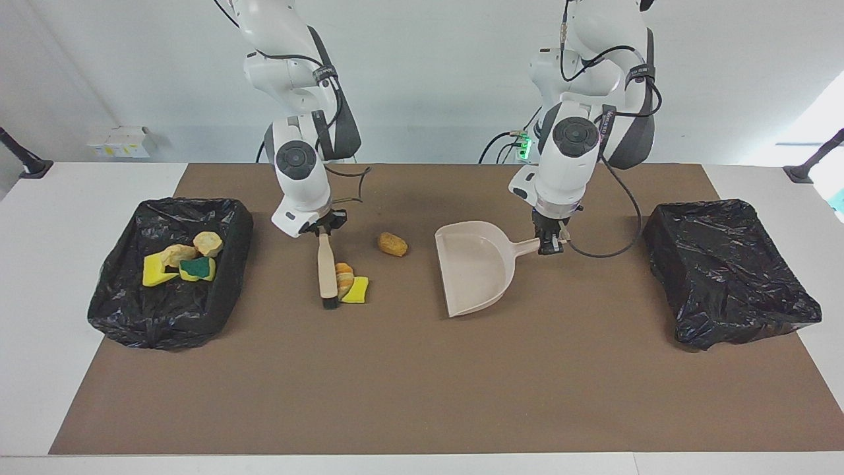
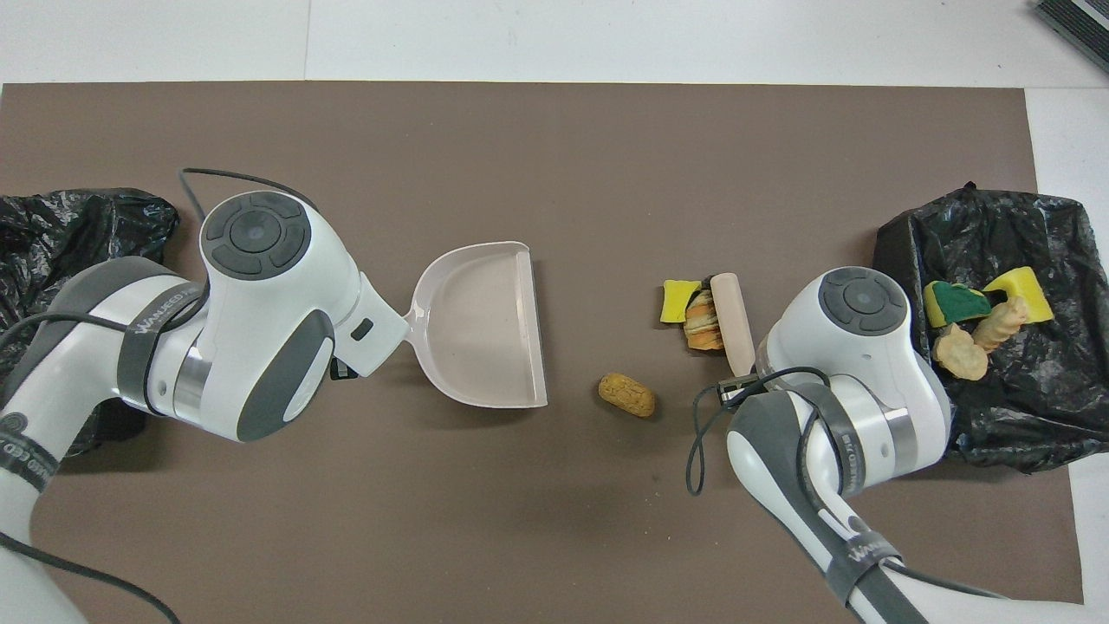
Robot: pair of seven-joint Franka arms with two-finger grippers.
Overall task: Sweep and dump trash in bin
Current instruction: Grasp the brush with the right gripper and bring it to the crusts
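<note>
So, facing view first: the right gripper [image 1: 323, 230] is clamped on the brush [image 1: 327, 270] handle, bristles down on the mat [image 1: 422, 369] right against 2 scraps, a bread chunk [image 1: 343, 278] and a yellow sponge bit [image 1: 356, 290]. A loose bread chunk [image 1: 392, 244] sits between brush and dustpan [image 1: 471, 270]. The left gripper [image 1: 548, 245] pinches the dustpan handle; the pan is empty. 4 scraps [image 1: 181, 262] lie in the bin [image 1: 132, 310] at the right arm's end. The other bin [image 1: 732, 284] shows no trash.

Overhead view: the left arm hides its gripper, and the right arm hides most of its own. Dustpan [image 2: 485, 325], lone chunk [image 2: 626, 394], brush [image 2: 734, 321] touching its 2 scraps [image 2: 693, 310], and the bin [image 2: 1022, 416] holding 4 pieces.
</note>
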